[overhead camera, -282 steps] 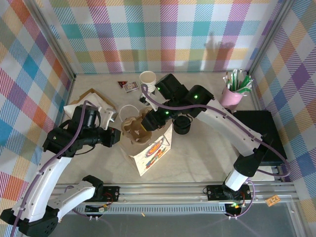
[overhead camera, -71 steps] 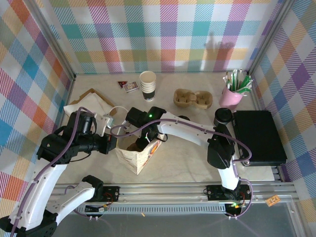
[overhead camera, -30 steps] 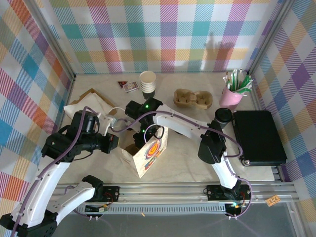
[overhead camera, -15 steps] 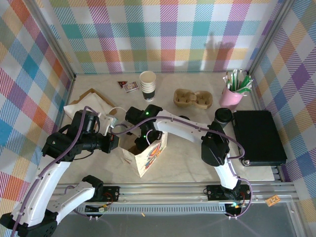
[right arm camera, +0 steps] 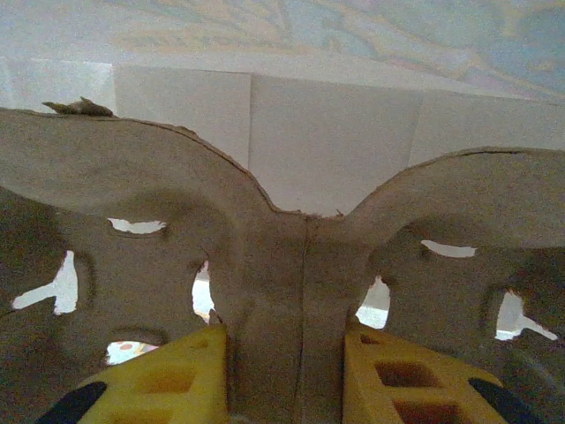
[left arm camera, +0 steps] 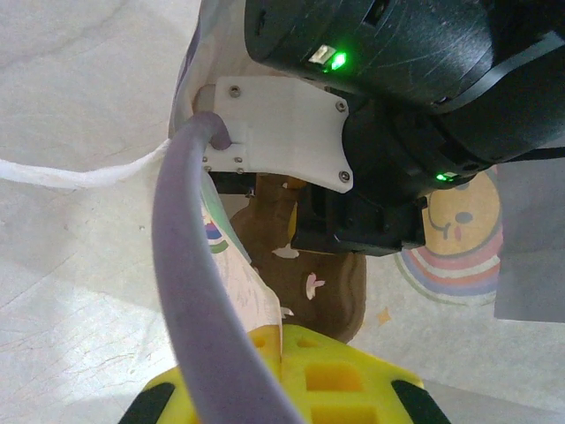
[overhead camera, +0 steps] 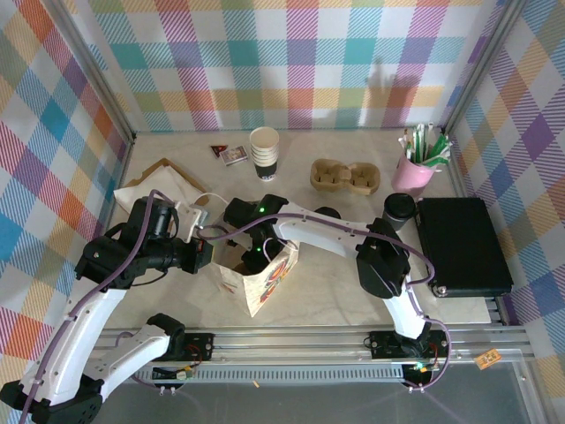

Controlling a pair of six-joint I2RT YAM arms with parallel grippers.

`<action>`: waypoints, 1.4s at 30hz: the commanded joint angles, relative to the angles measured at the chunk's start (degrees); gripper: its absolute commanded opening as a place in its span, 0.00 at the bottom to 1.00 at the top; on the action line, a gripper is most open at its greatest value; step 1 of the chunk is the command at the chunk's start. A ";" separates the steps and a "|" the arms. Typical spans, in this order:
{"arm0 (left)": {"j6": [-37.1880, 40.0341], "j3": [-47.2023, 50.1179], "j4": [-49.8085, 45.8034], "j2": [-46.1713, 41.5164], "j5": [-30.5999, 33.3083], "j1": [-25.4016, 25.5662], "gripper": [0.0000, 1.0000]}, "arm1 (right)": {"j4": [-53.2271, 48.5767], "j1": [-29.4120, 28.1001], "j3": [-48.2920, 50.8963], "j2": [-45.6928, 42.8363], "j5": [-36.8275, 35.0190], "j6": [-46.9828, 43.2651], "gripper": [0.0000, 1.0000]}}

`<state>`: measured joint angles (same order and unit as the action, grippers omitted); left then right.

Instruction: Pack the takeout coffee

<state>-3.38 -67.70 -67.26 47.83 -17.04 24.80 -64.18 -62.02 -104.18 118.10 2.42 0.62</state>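
Worktop (overhead camera: 335, 291): bag (overhead camera: 265, 281) open.
Right tool (right arm camera: 282, 380): clamped on carrier (right arm camera: 282, 238), inside bag.
Left tool (overhead camera: 203, 254): grip unclear.
Coffee (overhead camera: 399, 208): unpacked, well apart from tools.

Takeout coffee (overhead camera: 399, 208) right of bag (overhead camera: 267, 279)

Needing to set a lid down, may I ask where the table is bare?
Bare: the patch between the paper bag and the right arm's elbow, and the back strip behind the cup carrier. Crowded: the bag's mouth, with left claw and right claw.
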 commanded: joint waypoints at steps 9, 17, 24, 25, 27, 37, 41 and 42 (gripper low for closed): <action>-0.21 -1.42 0.75 -0.90 -0.29 0.27 0.00 | 0.94 -1.20 4.11 1.47 -2.48 0.07 0.31; 0.17 -1.73 0.69 -1.03 -0.45 0.32 0.00 | 2.38 -1.35 5.26 2.61 -3.55 0.36 0.31; -0.18 -1.99 0.46 -1.21 -1.38 0.32 0.00 | 4.45 -1.42 7.00 3.23 -4.10 0.98 0.31; -0.23 -2.12 0.39 -1.16 -1.34 0.34 0.00 | 4.67 -1.40 7.38 3.27 -4.39 1.09 0.31; -0.31 -2.45 0.38 -1.25 -1.33 0.30 0.00 | 5.03 -1.46 7.96 3.36 -4.86 1.11 0.31; -0.30 -2.85 0.18 -1.32 -1.23 0.31 0.00 | 5.47 -1.46 8.83 2.42 -6.28 1.75 0.35; -0.08 -2.76 0.05 -1.31 -0.84 0.29 0.00 | 4.92 -1.45 8.02 1.98 -6.55 2.22 0.42; 0.11 -2.79 0.03 -1.35 -0.44 0.32 0.00 | 4.65 -1.44 7.73 1.68 -6.42 2.45 0.43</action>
<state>-3.57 -68.31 -68.69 47.59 -16.43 24.80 -56.40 -63.09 -96.42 119.33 -2.20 1.72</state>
